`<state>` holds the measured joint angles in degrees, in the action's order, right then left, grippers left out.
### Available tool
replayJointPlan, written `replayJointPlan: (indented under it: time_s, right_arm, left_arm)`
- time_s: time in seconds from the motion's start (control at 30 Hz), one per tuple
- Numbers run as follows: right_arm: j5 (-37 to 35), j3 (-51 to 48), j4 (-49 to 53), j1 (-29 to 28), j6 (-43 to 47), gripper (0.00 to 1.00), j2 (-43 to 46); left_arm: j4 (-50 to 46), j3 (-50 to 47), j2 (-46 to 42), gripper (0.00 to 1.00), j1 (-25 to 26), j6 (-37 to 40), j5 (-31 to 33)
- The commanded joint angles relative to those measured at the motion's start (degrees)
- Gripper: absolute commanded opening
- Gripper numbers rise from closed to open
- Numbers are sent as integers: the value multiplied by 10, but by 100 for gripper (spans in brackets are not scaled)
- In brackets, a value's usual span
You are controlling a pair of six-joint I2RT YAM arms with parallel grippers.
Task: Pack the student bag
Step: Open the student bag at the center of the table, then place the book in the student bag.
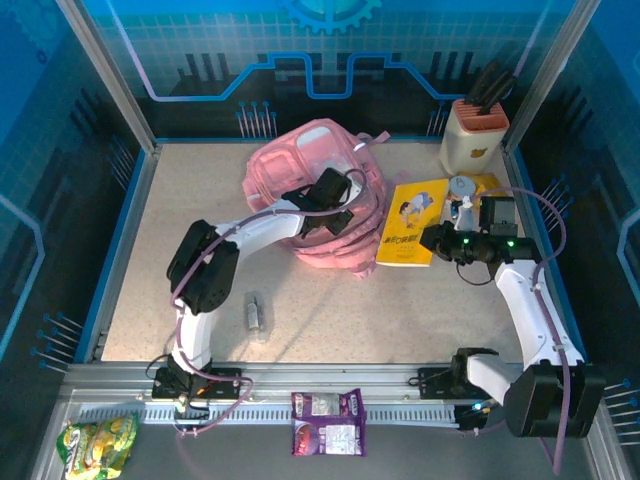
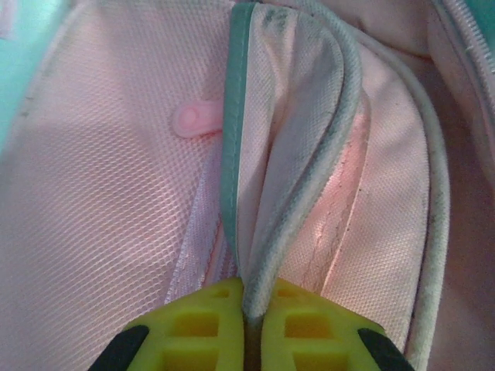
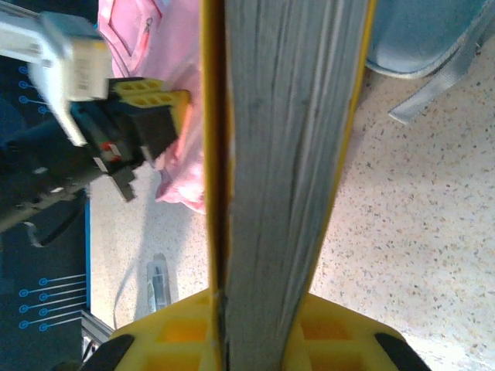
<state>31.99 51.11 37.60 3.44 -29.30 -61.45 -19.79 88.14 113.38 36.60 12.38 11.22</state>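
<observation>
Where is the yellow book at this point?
In the top view the yellow book is right of centre, just beside the pink backpack, with its right edge clamped in the right end effector.

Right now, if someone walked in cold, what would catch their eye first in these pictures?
The big pink backpack at the back middle of the table stands out most, with the left hand pinched shut on a piped edge of it. Just to its right, the right hand clamps a yellow book by its edge.
</observation>
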Motion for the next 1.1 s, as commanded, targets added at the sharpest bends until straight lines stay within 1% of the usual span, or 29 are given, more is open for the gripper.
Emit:
replayJointPlan:
  time_s: [0.0, 0.13, 0.2, 0.3, 0.37, 0.43, 0.5, 0.57, 0.63, 0.83, 0.97, 1.03, 1.07]
  right_arm:
    - [26, 35, 23, 8, 18, 0, 18]
    - [12, 54, 65, -3, 33, 0, 23]
    - [11, 60, 84, -15, 41, 0, 19]
    - [23, 50, 69, -48, 24, 0, 15]
    - [22, 41, 33, -89, -5, 0, 9]
    - [45, 29, -25, -134, -41, 0, -9]
    - [58, 20, -83, -165, -75, 0, -30]
    - [49, 11, -147, -191, -109, 0, -53]
    - [51, -3, -235, -212, -150, 0, -86]
    - [44, 5, -416, -246, -229, 0, -204]
    - [-1, 48, -431, -266, -218, 0, -274]
    - [-5, 58, -480, -271, -235, 0, -313]
    - [-11, 65, -489, -272, -239, 3, -330]
  left_arm:
    - [-41, 13, -81, 3, -3, -35, 43]
    - [-72, 43, -115, 0, -5, -42, 81]
    - [-75, 53, -133, 0, -9, -37, 77]
    - [-71, 60, -157, 0, -10, -28, 66]
    - [-63, 60, -169, 0, -10, -17, 65]
    - [-55, 55, -177, 0, -11, 4, 67]
    - [-58, 55, -183, 0, -13, 9, 63]
    - [-57, 55, -191, 0, -14, 6, 48]
    - [-59, 54, -199, 0, -14, 3, 29]
    - [-58, 51, -215, 0, -18, -7, 19]
    - [-48, 43, -227, 0, -20, -9, 8]
    - [-47, 43, -229, 0, -23, -10, -4]
    - [-47, 43, -230, 0, -24, -12, -8]
